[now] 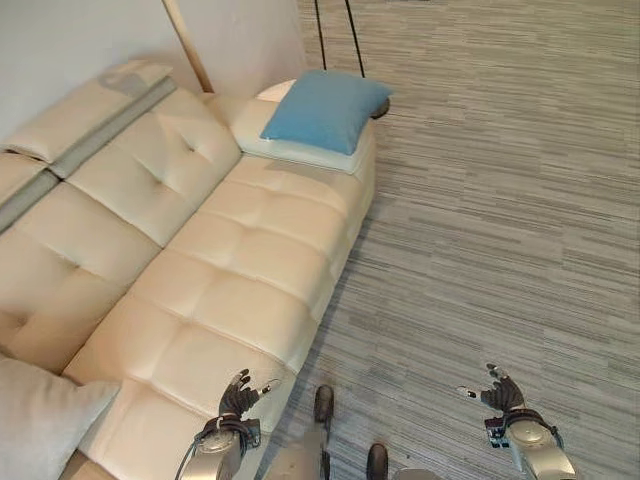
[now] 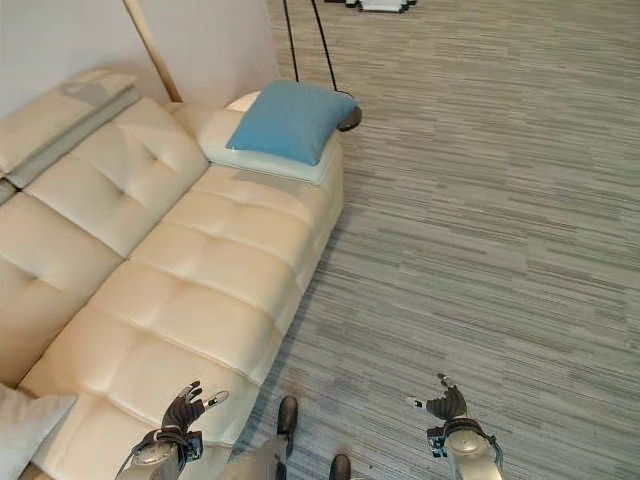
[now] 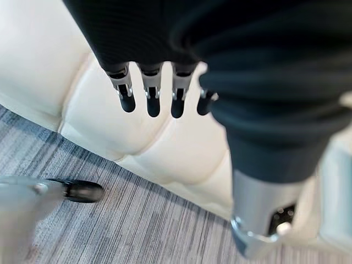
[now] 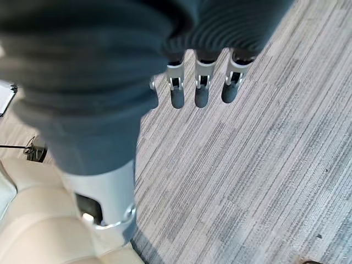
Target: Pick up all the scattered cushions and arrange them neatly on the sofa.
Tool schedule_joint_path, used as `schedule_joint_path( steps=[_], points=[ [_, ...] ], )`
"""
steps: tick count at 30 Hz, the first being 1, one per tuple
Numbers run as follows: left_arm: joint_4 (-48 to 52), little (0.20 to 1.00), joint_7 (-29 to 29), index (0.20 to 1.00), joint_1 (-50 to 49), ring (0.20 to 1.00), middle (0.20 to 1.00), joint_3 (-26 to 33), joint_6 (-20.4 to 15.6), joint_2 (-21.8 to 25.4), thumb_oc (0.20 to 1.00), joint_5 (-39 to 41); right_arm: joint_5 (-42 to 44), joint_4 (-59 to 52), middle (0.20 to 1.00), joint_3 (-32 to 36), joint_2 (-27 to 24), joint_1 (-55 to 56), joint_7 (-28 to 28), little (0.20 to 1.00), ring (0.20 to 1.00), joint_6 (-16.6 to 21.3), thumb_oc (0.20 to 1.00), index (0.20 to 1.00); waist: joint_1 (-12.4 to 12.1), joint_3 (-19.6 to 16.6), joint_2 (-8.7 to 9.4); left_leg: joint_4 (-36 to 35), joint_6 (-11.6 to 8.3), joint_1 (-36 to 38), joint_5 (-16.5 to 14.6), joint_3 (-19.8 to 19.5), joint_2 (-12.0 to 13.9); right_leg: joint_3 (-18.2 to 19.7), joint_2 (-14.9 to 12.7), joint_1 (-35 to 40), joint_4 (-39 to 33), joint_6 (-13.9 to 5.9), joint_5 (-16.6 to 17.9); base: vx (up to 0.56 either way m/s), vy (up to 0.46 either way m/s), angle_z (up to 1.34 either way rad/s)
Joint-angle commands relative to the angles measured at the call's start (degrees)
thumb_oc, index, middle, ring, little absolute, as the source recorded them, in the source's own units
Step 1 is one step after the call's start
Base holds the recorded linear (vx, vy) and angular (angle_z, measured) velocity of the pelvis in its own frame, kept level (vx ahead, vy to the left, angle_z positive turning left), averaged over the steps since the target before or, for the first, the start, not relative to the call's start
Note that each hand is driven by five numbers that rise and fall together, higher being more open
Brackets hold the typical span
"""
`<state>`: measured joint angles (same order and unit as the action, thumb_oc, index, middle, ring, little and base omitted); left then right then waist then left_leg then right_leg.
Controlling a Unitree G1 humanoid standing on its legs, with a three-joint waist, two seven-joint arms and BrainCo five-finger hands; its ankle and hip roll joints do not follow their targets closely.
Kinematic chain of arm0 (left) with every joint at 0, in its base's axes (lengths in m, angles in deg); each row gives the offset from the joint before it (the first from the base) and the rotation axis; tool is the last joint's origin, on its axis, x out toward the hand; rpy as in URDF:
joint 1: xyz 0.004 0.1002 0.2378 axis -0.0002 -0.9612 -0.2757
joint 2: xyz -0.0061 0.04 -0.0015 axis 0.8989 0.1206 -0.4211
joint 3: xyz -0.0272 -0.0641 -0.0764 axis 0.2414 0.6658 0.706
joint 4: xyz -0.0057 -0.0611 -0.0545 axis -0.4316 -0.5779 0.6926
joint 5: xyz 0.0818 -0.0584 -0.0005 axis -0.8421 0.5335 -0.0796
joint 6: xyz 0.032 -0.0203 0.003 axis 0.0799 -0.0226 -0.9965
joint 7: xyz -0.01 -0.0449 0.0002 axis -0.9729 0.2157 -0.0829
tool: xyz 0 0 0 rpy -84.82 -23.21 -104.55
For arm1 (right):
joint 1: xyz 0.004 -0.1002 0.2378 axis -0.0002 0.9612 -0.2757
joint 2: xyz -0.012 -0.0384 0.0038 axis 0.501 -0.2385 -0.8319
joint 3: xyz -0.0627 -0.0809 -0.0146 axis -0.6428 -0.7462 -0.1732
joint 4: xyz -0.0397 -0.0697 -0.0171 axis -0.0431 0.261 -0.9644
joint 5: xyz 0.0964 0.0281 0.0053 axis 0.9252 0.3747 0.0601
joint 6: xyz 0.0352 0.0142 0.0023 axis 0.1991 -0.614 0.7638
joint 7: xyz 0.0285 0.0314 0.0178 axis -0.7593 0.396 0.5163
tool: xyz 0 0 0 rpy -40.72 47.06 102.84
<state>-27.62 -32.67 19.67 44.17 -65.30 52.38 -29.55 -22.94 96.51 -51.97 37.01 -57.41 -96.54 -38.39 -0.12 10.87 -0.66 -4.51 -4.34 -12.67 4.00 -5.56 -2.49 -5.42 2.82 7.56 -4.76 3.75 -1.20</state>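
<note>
Sofa: cream, tufted, seat mostly bare.
Blue cushion: lies on the armrest at the sofa's far end.
Grey cushion: near end of the seat, beside the left arm.
Left hand: over the seat's front edge, fingers relaxed, holding nothing.
Right hand: over the carpet floor, fingers spread, empty.
Risk, as judged: the blue cushion overhangs the armrest and could slide to the floor if nudged sideways on a reach.
</note>
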Motion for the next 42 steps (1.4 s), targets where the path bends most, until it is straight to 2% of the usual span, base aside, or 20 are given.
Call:
schedule_joint_path(
  steps=[1,4,7,9,12,13,14,17,19,21,24,27,29,31,32,35,36,38,39,42],
  points=[
    [1.79,1.000,-1.25,1.000,0.81,1.000,1.000,-0.24,-1.88,2.58,1.000,0.27,-0.98,-2.02,1.000,0.79,0.09,-0.57,0.58,1.000,1.000,1.13,1.000,1.000,-0.61,-2.26,-0.09,-0.49,0.27,2.07,3.03,2.11,-0.47,-2.05,-2.76,3.54,-0.24,-6.82,-8.10,0.42,0.223,-0.78],
    [1.50,1.000,-1.14,1.000,1.34,1.000,1.000,-1.02,-1.91,2.92,1.000,-0.27,-0.69,-1.78,1.000,1.05,1.03,-0.49,0.68,1.000,1.000,1.29,1.000,1.000,-0.23,-3.98,1.21,-0.49,1.92,3.65,1.55,3.61,-1.28,-1.12,-4.98,3.89,0.67,-8.28,-8.26,0.40,0.232,-0.28],
    [2.24,1.000,-0.58,1.000,1.80,1.000,1.000,-1.97,-1.66,4.07,1.000,-1.50,-1.00,-1.45,1.000,0.37,2.01,-0.66,0.98,1.000,1.000,1.15,1.000,1.000,-0.28,-5.02,2.13,-0.49,4.38,5.79,-1.02,5.18,-1.96,0.00,-6.90,1.06,8.41,-9.99,-8.24,0.35,0.221,-0.34],
    [3.77,1.000,-0.39,1.000,2.05,1.000,1.000,-2.08,-1.57,5.33,1.000,-2.65,-1.76,-1.36,1.000,-0.27,2.43,-1.37,1.42,1.000,1.000,1.28,1.000,1.000,-0.22,-3.85,2.04,-0.49,6.16,7.52,-2.68,6.87,-1.99,-0.07,-8.22,-5.57,21.13,-11.39,-5.05,0.18,0.189,-0.28],
    [4.50,1.000,-0.38,1.000,2.55,1.000,1.000,-2.16,-1.35,6.46,1.000,-4.10,-2.00,-1.75,1.000,-0.40,3.10,-1.51,1.71,1.000,1.000,1.23,1.000,1.000,-0.09,-2.24,1.53,-0.49,7.02,10.80,-5.41,9.95,-1.48,-5.05,-11.56,-10.60,29.80,-12.14,-0.36,0.19,0.181,-0.63],
    [4.44,1.000,-0.26,1.000,2.77,1.000,1.000,-2.04,-1.25,6.70,1.000,-4.54,-1.97,-1.83,1.000,-0.30,3.41,-1.19,1.77,1.000,1.000,0.87,1.000,1.000,0.08,-1.32,0.85,-0.49,6.91,12.28,-6.18,11.21,-0.77,-7.39,-12.09,-13.49,29.74,-11.54,-0.60,0.17,0.121,-0.73],
    [4.43,1.000,-0.26,1.000,2.79,1.000,1.000,-2.06,-1.25,6.69,1.000,-4.54,-1.98,-1.86,1.000,-0.28,3.41,-1.18,1.77,1.000,1.000,0.85,1.000,1.000,-0.01,-1.21,0.83,-0.49,6.88,12.42,-6.24,11.28,-0.72,-7.33,-12.03,-13.38,29.71,-11.51,-0.61,0.17,0.082,-0.55],
    [4.03,1.000,0.13,1.000,3.42,1.000,1.000,-2.28,-1.15,6.75,1.000,-4.70,-1.71,-1.67,1.000,0.53,3.54,-0.68,1.31,1.000,1.000,0.72,1.000,1.000,0.25,-0.01,-0.27,-0.49,6.30,14.41,-7.29,12.70,0.24,-10.84,-11.09,-14.92,21.59,-10.69,-1.60,0.21,0.028,-0.08],
    [3.90,1.000,0.39,1.000,3.74,1.000,1.000,-2.30,-0.94,6.58,1.000,-5.50,-1.53,-1.74,1.000,1.20,3.53,-0.24,1.07,1.000,1.000,0.55,1.000,1.000,0.45,0.16,-0.37,-0.49,5.92,15.80,-8.22,13.85,0.38,-12.06,-10.11,-14.84,13.50,-11.47,0.65,0.20,-0.036,-0.43],
    [3.56,1.000,0.68,1.000,4.29,1.000,1.000,-2.65,-0.82,6.43,1.000,-7.60,-1.36,-1.95,1.000,2.32,3.99,0.55,0.73,1.000,1.000,0.54,1.000,1.000,1.13,0.50,-0.03,-0.49,5.10,17.73,-9.33,14.83,0.34,-10.53,-8.65,-16.24,2.07,-13.10,5.31,0.29,-0.093,-0.38],
    [3.42,1.000,0.81,1.000,4.57,1.000,1.000,-2.84,-1.15,6.11,1.000,-8.24,-1.56,-1.80,1.000,2.85,4.31,0.93,0.53,1.000,1.000,0.60,1.000,1.000,1.30,0.39,0.12,-0.49,4.75,18.76,-9.94,15.31,0.32,-9.51,-8.76,-18.07,-0.24,-14.08,6.48,0.28,-0.109,-0.09],
    [3.59,1.000,0.84,1.000,4.64,1.000,1.000,-2.69,-1.33,5.69,1.000,-7.90,-1.78,-1.69,1.000,3.11,4.57,1.18,0.47,1.000,1.000,0.58,1.000,1.000,1.13,0.07,0.09,-0.49,4.51,20.04,-10.85,15.75,0.26,-10.90,-9.40,-18.85,-0.24,-14.77,6.96,0.27,-0.116,-0.05],
    [3.19,1.000,1.15,1.000,4.33,1.000,1.000,-2.98,-1.11,4.78,1.000,-7.39,-1.32,-0.91,1.000,3.46,4.46,1.59,0.40,1.000,1.000,0.62,1.000,1.000,1.53,-1.25,-0.22,-0.49,4.11,23.59,-12.86,15.91,0.85,-12.00,-9.02,-16.54,-0.24,-13.92,7.80,0.55,-0.235,-0.01],
    [3.04,1.000,1.09,1.000,3.97,1.000,1.000,-3.34,-0.92,3.95,1.000,-6.27,-0.78,-0.81,1.000,3.57,3.99,2.19,0.46,1.000,1.000,0.60,1.000,1.000,2.09,-1.92,-1.14,-0.49,3.40,25.70,-12.92,15.20,2.38,-12.12,-7.75,-14.78,-0.17,-12.90,7.04,0.48,-0.242,0.15],
    [2.90,1.000,1.06,1.000,3.70,1.000,1.000,-3.21,-0.97,3.55,1.000,-5.11,-0.48,-0.67,1.000,3.58,3.74,2.37,0.41,1.000,1.000,0.73,1.000,1.000,2.27,-2.35,-1.54,-0.02,2.85,26.38,-11.65,14.97,3.48,-12.02,-7.20,-14.42,0.79,-12.13,5.83,0.50,-0.324,0.25],
    [1.55,1.000,1.38,1.000,3.25,1.000,1.000,-2.52,-0.78,2.29,1.000,-0.33,0.30,-0.85,1.000,2.95,3.06,2.72,0.82,1.000,1.000,1.02,1.000,1.000,2.26,-2.31,-2.05,14.17,0.69,23.14,-6.28,13.91,7.09,-11.78,-4.94,-11.06,3.31,-9.29,0.66,0.45,-0.382,0.11],
    [1.12,1.000,0.94,1.000,3.53,1.000,1.000,-2.69,-0.78,2.11,1.000,0.62,0.65,-0.91,1.000,2.57,2.84,2.62,0.93,1.000,1.000,1.31,1.000,1.000,1.66,-1.68,-1.13,20.93,0.96,20.03,-3.58,13.31,6.79,-11.48,-4.78,-9.73,2.53,-7.88,0.44,0.28,-0.357,-0.05],
    [0.95,1.000,0.45,1.000,3.87,1.000,1.000,-2.91,-0.82,2.15,1.000,1.85,0.78,-0.66,1.000,2.15,1.60,2.03,1.07,1.000,1.000,1.08,1.000,1.000,0.03,0.24,0.03,33.81,1.55,13.11,-1.16,9.78,5.93,-10.62,-4.07,-6.72,2.16,-5.98,-1.67,0.32,-0.349,-0.32],
    [0.95,1.000,0.45,1.000,3.88,1.000,1.000,-2.91,-0.82,2.15,1.000,1.85,0.79,-0.64,1.000,2.15,1.61,2.01,1.07,1.000,1.000,1.08,1.000,1.000,0.07,0.19,-0.02,34.07,1.55,12.91,-1.28,9.73,6.00,-10.67,-4.01,-6.80,2.18,-5.97,-1.69,0.30,-0.230,-0.61],
    [0.54,1.000,-0.09,1.000,3.23,1.000,1.000,-2.28,-0.79,2.11,1.000,2.65,0.81,0.27,1.000,2.34,1.04,1.59,1.04,1.000,1.000,0.53,1.000,1.000,-1.17,0.84,1.31,32.31,2.95,6.48,-5.93,8.70,3.09,-9.78,-4.91,-4.39,1.61,-6.15,-2.63,0.25,-0.117,-0.39]
  ],
)
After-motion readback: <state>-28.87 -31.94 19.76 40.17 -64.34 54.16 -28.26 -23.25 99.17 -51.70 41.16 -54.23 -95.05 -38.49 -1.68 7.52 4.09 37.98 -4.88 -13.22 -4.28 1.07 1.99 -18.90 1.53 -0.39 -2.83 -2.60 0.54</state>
